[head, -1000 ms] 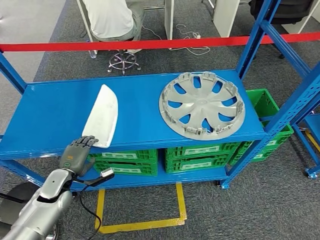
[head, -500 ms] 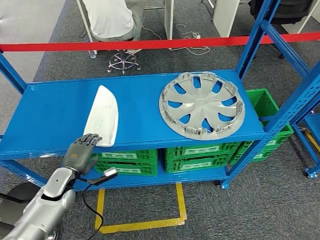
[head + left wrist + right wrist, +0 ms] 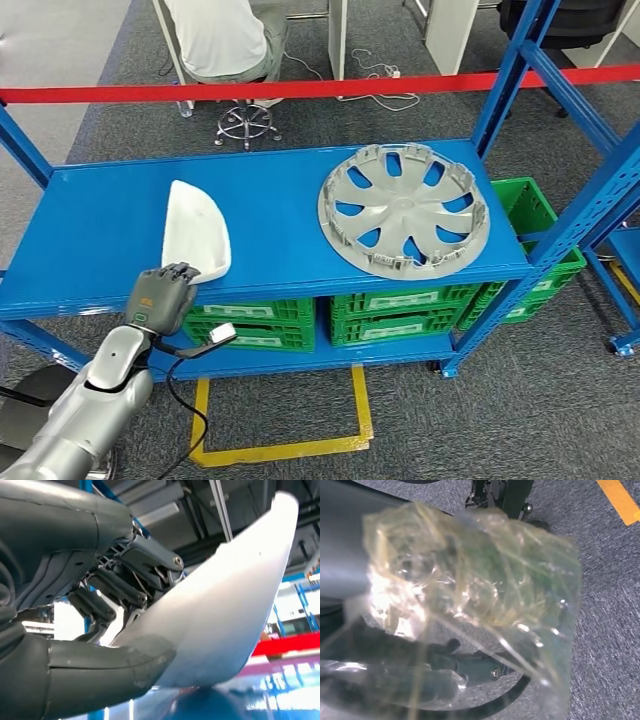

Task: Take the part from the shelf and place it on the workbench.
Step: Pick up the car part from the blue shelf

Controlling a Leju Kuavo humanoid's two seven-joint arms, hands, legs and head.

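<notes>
While the left hand (image 3: 160, 298) grips the curved white plastic part (image 3: 194, 230) at the blue metal shelf's (image 3: 98, 225) near-left edge, lifting has begun; carrying it off comes next. The right hand's state I cannot tell.

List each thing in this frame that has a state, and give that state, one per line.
White part: near end gripped and tilted up, lower curved edge touching the shelf.
Left hand: grips the white part's near end.
Right hand: covered by a crumpled clear plastic bag; grip cannot be told.
Wheel cover: lying flat on the blue shelf, untouched.
Green crates: stowed on the lower level.
</notes>
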